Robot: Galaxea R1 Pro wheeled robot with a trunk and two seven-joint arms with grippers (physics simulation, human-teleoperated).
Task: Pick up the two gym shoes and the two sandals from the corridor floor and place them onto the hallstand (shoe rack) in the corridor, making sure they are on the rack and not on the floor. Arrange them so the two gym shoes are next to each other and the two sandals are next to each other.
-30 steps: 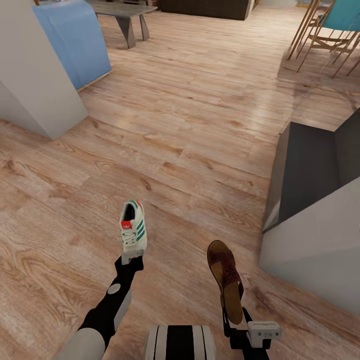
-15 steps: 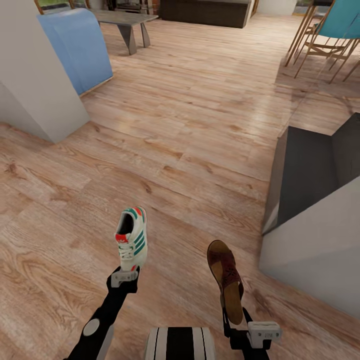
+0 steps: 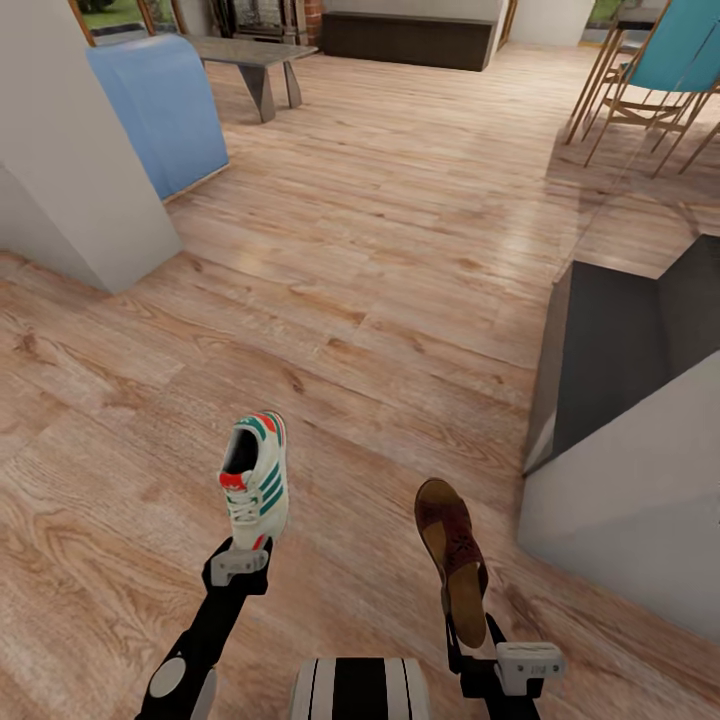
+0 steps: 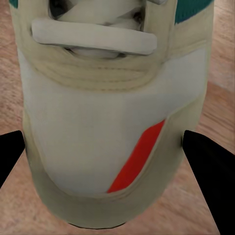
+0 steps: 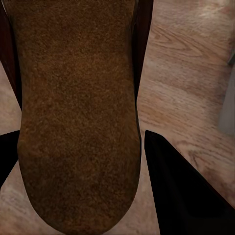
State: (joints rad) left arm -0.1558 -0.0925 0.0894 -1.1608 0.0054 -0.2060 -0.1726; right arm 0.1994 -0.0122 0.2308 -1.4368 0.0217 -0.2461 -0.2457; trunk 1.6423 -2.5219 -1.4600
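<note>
Since 1 s ago L arm pulled back w/ gym shoe point(image 3: 252, 482) rolled toward 9 o'clock, left gripper point(image 3: 238, 562) pinching its toe, right gripper point(image 3: 466, 628) clamping sandal point(image 3: 453, 560); keep both grips firm, base turn slow toward hallstand.

The left gripper point(image 3: 243, 550) reaches forward on its dark arm, clamped on a gym shoe point(image 3: 252, 480). To its right, the right gripper point(image 3: 466, 628) pinches a sandal point(image 3: 452, 555).
</note>
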